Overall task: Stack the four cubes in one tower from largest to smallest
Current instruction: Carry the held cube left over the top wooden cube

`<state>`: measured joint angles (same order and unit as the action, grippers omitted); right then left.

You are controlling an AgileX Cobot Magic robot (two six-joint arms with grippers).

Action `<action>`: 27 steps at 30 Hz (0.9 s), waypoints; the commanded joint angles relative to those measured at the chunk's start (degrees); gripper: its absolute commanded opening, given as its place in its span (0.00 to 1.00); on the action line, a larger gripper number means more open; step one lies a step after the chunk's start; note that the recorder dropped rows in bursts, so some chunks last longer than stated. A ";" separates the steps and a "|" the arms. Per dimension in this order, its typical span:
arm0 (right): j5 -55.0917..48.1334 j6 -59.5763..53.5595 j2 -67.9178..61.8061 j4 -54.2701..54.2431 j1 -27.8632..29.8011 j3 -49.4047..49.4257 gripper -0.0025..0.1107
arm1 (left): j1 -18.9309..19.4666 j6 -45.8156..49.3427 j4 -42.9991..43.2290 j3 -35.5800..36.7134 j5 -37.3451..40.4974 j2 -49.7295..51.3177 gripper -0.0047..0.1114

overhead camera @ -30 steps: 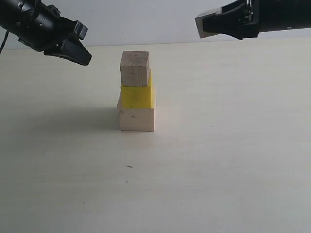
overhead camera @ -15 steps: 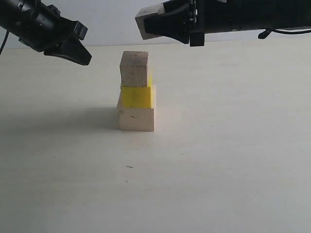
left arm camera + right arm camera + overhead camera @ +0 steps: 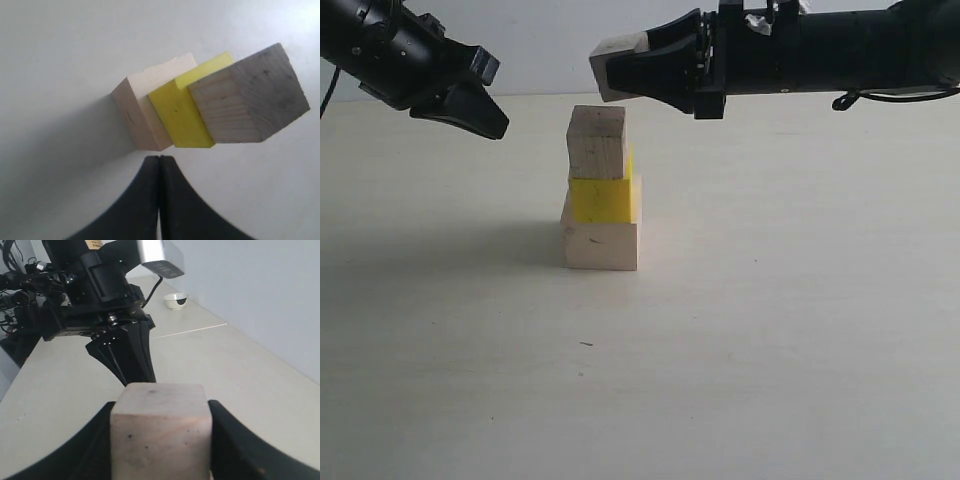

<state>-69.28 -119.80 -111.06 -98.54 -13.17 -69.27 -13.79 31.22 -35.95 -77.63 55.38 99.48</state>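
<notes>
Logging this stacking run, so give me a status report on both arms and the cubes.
Left gripper shut, empty, aside. Right gripper shut on small cube, above medium cube. Medium on yellow cube on large cube. Nothing between.

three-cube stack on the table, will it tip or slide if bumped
Its top probably slides before anything tips: the pale medium wooden cube sits off-centre on the bright yellow cube, with nothing locking them. The large bare-wood cube gives a broad flat base, so rolling seems unlikely.
</notes>
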 commanded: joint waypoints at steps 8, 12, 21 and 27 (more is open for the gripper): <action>-0.69 -0.90 -1.17 -1.41 -0.81 0.29 0.02 | 0.11 0.30 -0.60 0.14 -0.87 -0.45 0.04; -0.69 -0.90 -2.46 -1.41 -0.81 0.17 0.02 | 0.11 0.30 -0.60 0.14 -0.87 -0.45 0.04; -0.69 -0.90 -2.94 -1.41 -1.55 -0.41 0.02 | 0.11 0.30 -0.60 0.14 -0.87 -0.45 0.04; -0.69 -0.90 -2.94 -0.15 -4.07 -3.16 0.02 | 0.11 0.52 -0.60 0.14 -0.85 -0.45 0.04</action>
<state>-69.27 -119.94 -114.12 -98.96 -16.18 -71.28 -13.79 31.31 -35.95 -77.63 55.05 99.48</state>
